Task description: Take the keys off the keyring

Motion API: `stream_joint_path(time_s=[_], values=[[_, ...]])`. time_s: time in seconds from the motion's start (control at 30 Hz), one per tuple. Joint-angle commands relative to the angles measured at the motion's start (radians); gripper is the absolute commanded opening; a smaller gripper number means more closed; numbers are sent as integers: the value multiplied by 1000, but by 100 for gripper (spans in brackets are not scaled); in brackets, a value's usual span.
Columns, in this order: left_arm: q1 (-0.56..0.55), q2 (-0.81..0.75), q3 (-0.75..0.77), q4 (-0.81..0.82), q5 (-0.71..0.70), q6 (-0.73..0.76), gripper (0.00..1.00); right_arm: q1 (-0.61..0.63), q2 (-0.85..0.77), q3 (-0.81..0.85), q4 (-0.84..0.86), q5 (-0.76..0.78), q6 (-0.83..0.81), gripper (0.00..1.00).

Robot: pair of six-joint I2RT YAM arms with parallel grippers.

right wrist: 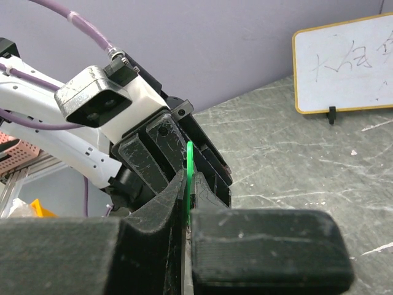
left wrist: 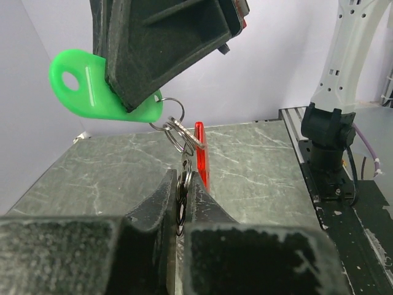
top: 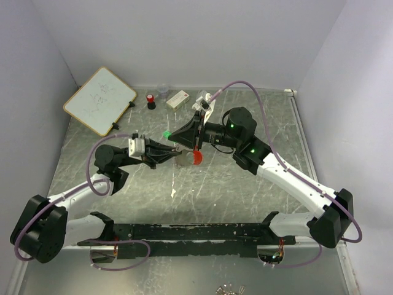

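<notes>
The keyring (left wrist: 175, 129) is up off the bench (top: 202, 190), near its middle, stretched between my two claws. It is a short run of linked silvery rings. My left claw (left wrist: 183, 185) is pinched narrow on the lowest ring, which stands edge-on between the two tips. The top ring passes through the narrow end of the green key (left wrist: 92, 86), and my right claw (right wrist: 187, 181) is clamped tight on that key's flat sides. From my right wrist only a thin green edge shows between the pads. The key's wide end with its hole sticks out free past the claw. The red key (left wrist: 200, 153) hangs from the rings just beyond my left tips, edge-on and upright. Its lower end is well clear of the bench. The two claws are close together, the right one's tips above the left's and reaching past them. At the far left corner a whiteboard (top: 99, 99) stands propped, well apart from all this.
</notes>
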Motion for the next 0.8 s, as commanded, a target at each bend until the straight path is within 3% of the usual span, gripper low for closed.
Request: stream_joint_path(time_s=[0.0, 0.1, 0.27, 0.37, 0.43, 0.6, 0.77], values=[[-8, -28, 16, -46, -1, 44, 7, 10, -11, -16, 45, 18, -8, 0], [-9, -47, 16, -78, -22, 55, 7, 10, -13, -17, 24, 46, -21, 0], [-9, -110, 43, -330, -162, 181, 7, 12, -27, -7, -20, 89, -54, 0], [-9, -137, 49, -390, -202, 220, 7, 14, -31, -2, -31, 106, -64, 0], [-9, -147, 48, -378, -199, 209, 7, 15, -25, 3, -35, 113, -66, 0], [-9, -119, 39, -250, -133, 128, 23, 19, -6, 10, -26, 98, -55, 0], [-9, -78, 28, -143, -91, 69, 31, 24, -4, 12, -20, 96, -51, 0]])
